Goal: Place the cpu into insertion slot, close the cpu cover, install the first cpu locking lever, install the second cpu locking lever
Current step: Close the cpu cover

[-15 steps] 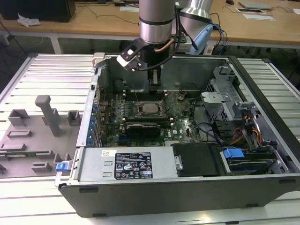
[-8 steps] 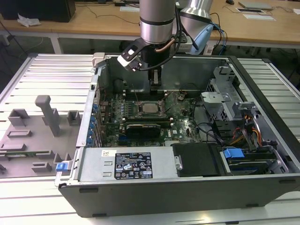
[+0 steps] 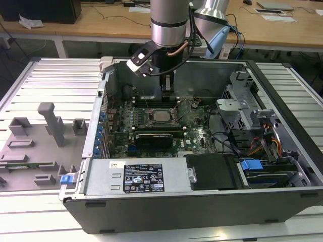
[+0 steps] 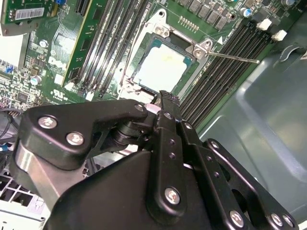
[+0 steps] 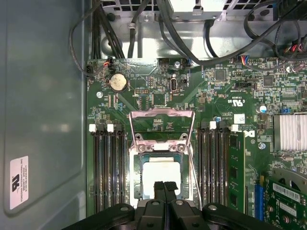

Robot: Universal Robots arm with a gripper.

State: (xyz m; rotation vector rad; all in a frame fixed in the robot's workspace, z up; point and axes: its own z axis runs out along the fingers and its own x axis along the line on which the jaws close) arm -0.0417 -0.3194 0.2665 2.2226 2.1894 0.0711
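Observation:
The cpu (image 5: pixel 160 173), a pale silvery square, lies flat in the socket on the green motherboard (image 3: pixel 197 133); it also appears in the exterior view (image 3: pixel 162 116) and the second wrist view (image 4: pixel 162 67). The cpu cover (image 5: pixel 162 125), a thin grey metal frame, stands swung open beyond the socket, with the board showing through its window. A thin locking lever (image 5: pixel 192 163) sticks up beside the socket, free of its catch (image 4: pixel 235 57). My gripper (image 5: pixel 164 188) hangs just above the near edge of the cpu, its black fingers shut together on nothing (image 4: pixel 167 98) (image 3: pixel 167 91).
Black memory slots (image 5: pixel 106 167) flank the socket on both sides. A long black card (image 3: pixel 154 137) lies in front of it, the power supply (image 3: pixel 146 176) nearer still. Drive cage and cables (image 3: pixel 242 108) fill the case's right. A grey fixture tray (image 3: pixel 35 146) sits outside on the exterior view's left.

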